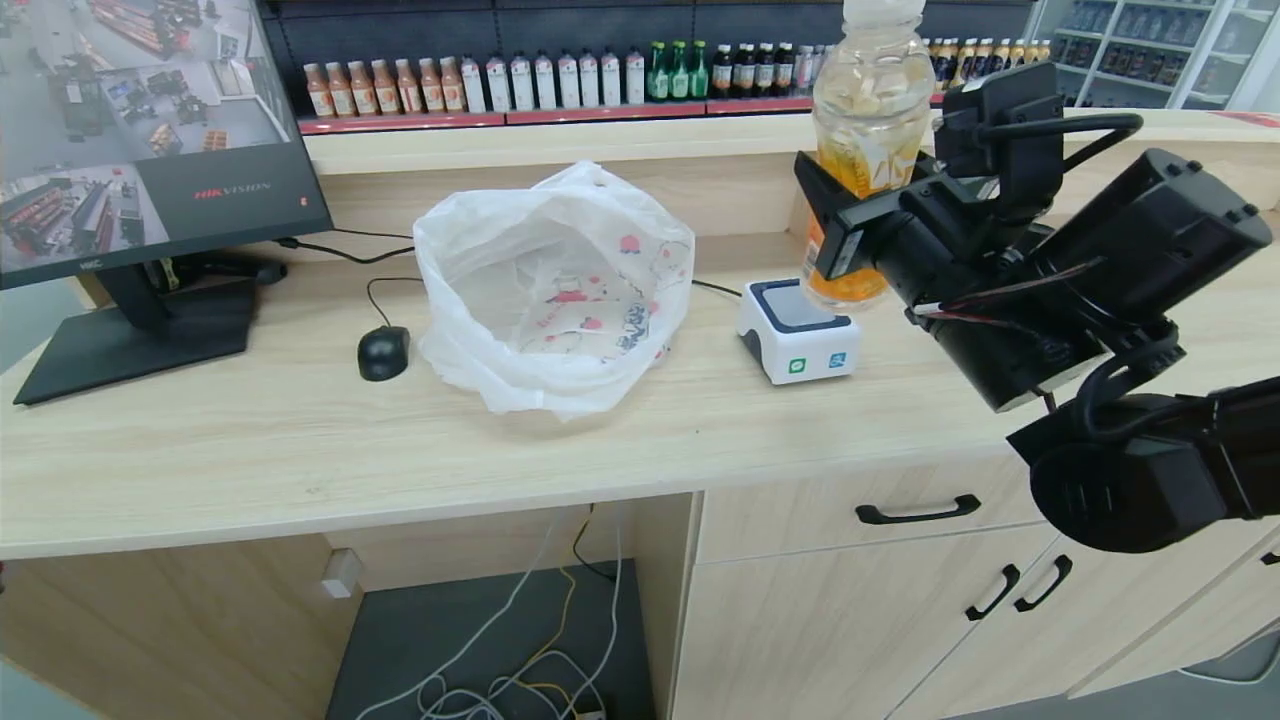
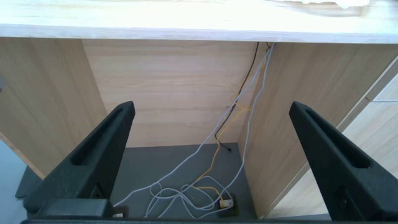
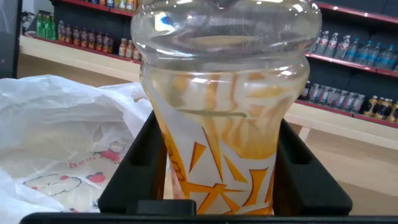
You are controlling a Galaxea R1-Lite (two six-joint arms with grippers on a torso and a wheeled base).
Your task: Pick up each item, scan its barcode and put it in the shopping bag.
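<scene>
A clear bottle (image 1: 868, 120) with orange drink and an orange label is held upright in the air by my right gripper (image 1: 850, 235), high above the counter and nearer to me than the white barcode scanner (image 1: 797, 329). The right wrist view shows the bottle (image 3: 224, 124) squeezed between both black fingers (image 3: 134, 168). The white plastic shopping bag (image 1: 560, 285) stands open on the wooden counter (image 1: 250, 430), left of the scanner. My left gripper (image 2: 211, 168) is held open in front of the counter, higher than its top, facing the recess with cables, nothing between its fingers.
A monitor (image 1: 150, 130) on a black stand occupies the counter's far left, with a black mouse (image 1: 383, 352) beside the bag. A raised ledge (image 1: 560, 140) runs behind the counter. Drawers with black handles (image 1: 918, 513) sit under the right side.
</scene>
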